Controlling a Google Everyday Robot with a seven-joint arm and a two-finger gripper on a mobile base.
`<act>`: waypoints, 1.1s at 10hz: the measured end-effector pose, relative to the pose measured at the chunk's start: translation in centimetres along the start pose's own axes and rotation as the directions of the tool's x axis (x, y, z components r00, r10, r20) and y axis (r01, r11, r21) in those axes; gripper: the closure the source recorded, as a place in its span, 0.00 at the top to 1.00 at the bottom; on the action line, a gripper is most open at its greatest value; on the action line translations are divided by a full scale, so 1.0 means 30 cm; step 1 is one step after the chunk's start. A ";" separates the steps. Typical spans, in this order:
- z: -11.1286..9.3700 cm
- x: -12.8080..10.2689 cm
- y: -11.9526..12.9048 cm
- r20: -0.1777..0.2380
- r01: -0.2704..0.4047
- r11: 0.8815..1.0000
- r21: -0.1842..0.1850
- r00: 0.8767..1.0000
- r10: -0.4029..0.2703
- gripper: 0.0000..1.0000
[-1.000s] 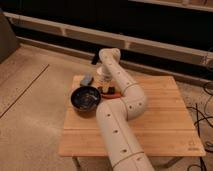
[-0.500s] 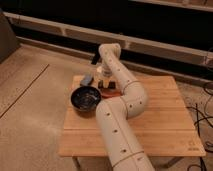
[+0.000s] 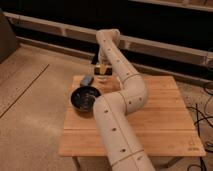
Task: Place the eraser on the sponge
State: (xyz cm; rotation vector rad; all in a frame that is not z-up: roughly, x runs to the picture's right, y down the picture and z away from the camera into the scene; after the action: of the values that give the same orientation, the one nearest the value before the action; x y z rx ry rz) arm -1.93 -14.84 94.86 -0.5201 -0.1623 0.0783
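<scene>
My gripper (image 3: 102,69) hangs above the far left corner of the wooden table (image 3: 150,120), at the end of the long beige arm. It looks shut, held clear of the tabletop. A blue-grey flat pad, the sponge (image 3: 87,80), lies on the table just left of and below the gripper, apart from it.
A black bowl (image 3: 84,98) stands on the table's left side, in front of the sponge. The arm's beige links (image 3: 125,100) cross the table's middle from the near edge to the far corner. Cables (image 3: 202,112) lie on the floor at the right.
The arm has risen over the last second, lifting the gripper up off the tabletop. Sponge and bowl have stayed put.
</scene>
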 end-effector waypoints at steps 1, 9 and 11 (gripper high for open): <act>-0.048 -0.040 -0.025 0.016 0.022 0.999 0.030 1.000 -0.023 0.00; -0.147 -0.080 -0.053 0.002 0.103 0.992 0.069 0.995 -0.103 0.00; -0.160 -0.109 -0.060 -0.018 0.138 0.988 0.076 0.990 -0.137 0.00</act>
State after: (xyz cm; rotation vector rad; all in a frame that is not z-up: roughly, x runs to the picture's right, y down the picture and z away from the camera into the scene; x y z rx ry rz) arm -4.25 -19.12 91.22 -0.4311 -0.1815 -0.0532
